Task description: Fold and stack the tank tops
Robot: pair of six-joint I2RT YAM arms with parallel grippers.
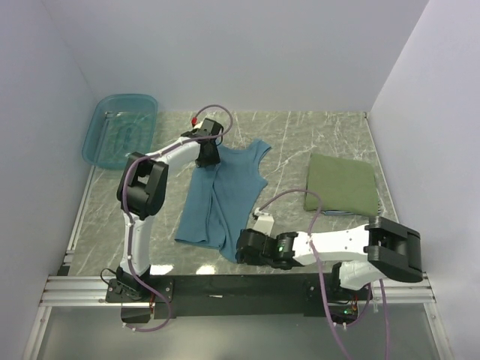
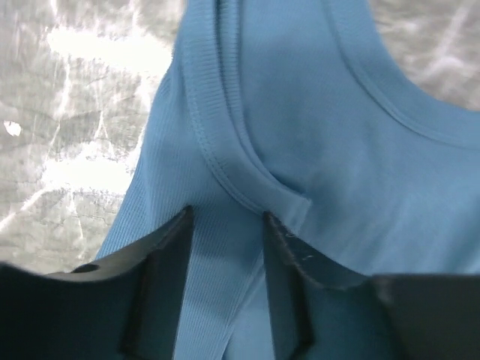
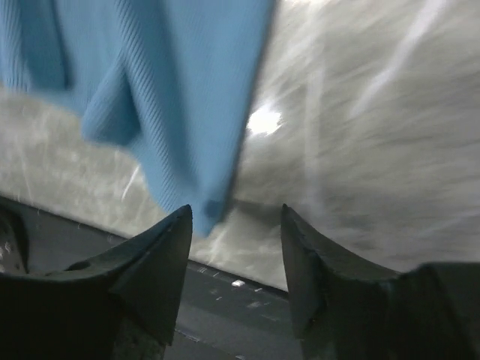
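The teal-blue tank top (image 1: 225,196) lies partly bunched in the middle of the table, straps toward the far side. My left gripper (image 1: 208,159) sits over its far left shoulder. In the left wrist view the gripper (image 2: 226,214) stands open, its fingers straddling the ribbed strap (image 2: 217,247) without pinching it. My right gripper (image 1: 240,247) is at the near hem. In its wrist view the gripper (image 3: 236,210) is open, and the hem corner (image 3: 191,187) lies just ahead of the left fingertip. The olive green tank top (image 1: 341,184) lies folded at the right, with a thin pale cloth edge (image 1: 334,213) beneath its near side.
A translucent teal basin (image 1: 120,131) stands at the far left corner. White walls close in the back and both sides. The black mounting rail (image 1: 247,285) runs along the table's near edge, just on the near side of the right gripper.
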